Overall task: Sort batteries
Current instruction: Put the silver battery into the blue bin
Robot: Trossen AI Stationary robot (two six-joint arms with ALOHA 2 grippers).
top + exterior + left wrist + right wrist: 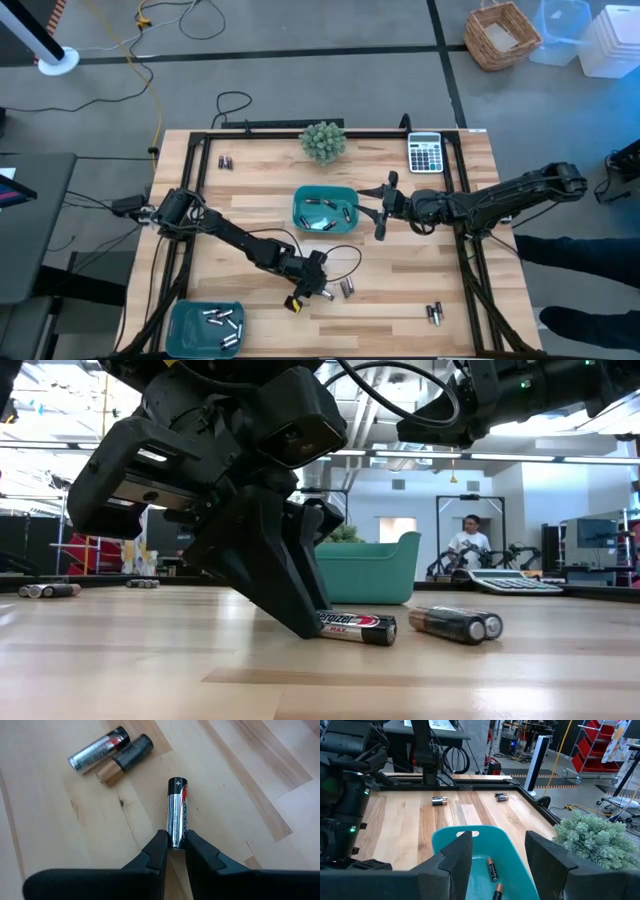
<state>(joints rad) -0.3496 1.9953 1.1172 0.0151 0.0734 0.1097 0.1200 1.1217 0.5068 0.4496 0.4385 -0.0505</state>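
Note:
In the left wrist view my left gripper (175, 851) is shut on a silver and black battery (176, 812) lying on the wood. Two more batteries (111, 753) lie side by side just beyond it. From above, the left gripper (316, 285) is near the table's front middle, with the pair (346, 288) to its right. My right gripper (379, 207) is open and hovers at the right rim of the centre teal tray (325, 195), which holds several batteries. A second teal tray (190, 318) with batteries sits at the front left corner. My left gripper pinches the battery's unmarked end (175, 842) between its two fingertips (159, 845); the end marked plus points away from it. The fingers slant down from above and hold only one end of the battery. In the low view the battery (358, 626) lies flat on the table.
A grey calculator (425, 152) and a small green plant (323, 140) stand near the far edge. Loose batteries lie at the far left (226, 160) and the front right (434, 313). A black frame runs around the table. A person sits in the room beyond (468, 540).

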